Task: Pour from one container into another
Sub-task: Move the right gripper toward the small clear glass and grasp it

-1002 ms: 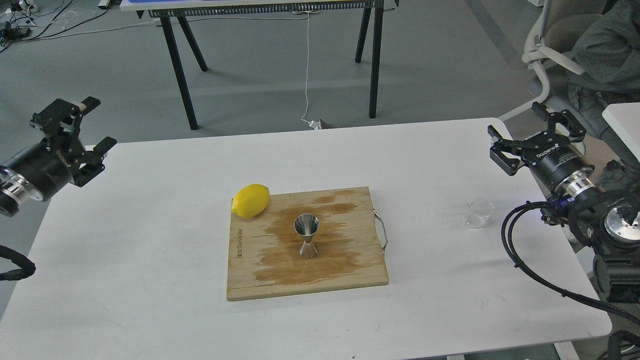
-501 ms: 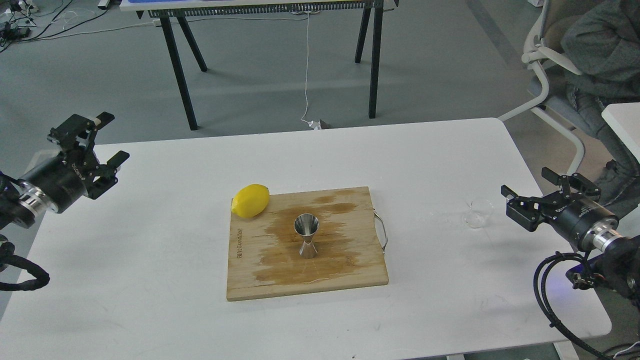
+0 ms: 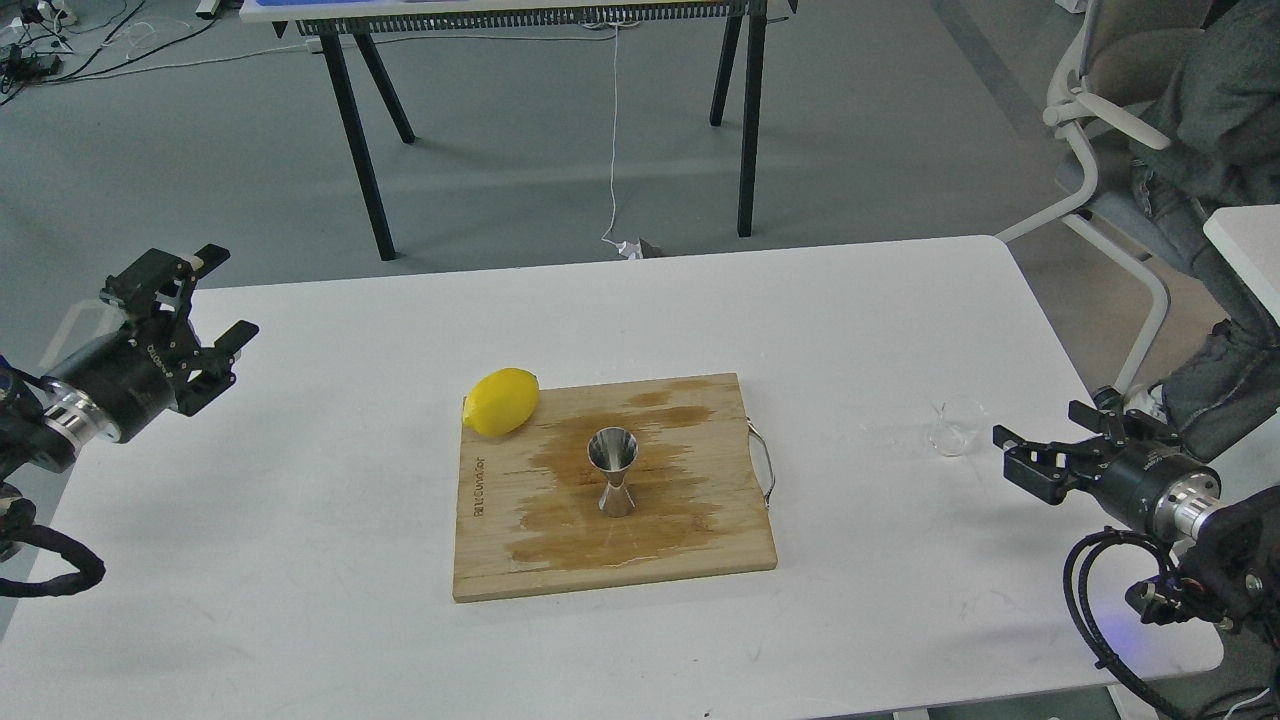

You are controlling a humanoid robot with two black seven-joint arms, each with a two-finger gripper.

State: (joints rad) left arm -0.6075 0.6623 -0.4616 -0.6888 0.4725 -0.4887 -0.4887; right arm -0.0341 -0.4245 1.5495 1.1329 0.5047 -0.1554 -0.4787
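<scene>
The small clear glass cup (image 3: 956,428) stands upright on the white table near its right edge. The steel hourglass jigger (image 3: 613,470) stands upright in the middle of the wooden cutting board (image 3: 520,550), on a wet stain. My right gripper (image 3: 1042,447) is low over the table, just right of the cup and a little nearer me, open, with nothing between its fingers. My left gripper (image 3: 210,300) hovers at the table's far left edge, open and empty, far from both containers.
A yellow lemon (image 3: 503,401) rests at the board's back left corner. The board has a metal handle (image 3: 764,462) on its right side. A seated person (image 3: 1220,120) and chair are beyond the table's right end.
My right gripper has come down and toward me, from above the table's back right corner to low beside the cup. The left gripper lowered and moved slightly inward. Cup and jigger have not moved.
</scene>
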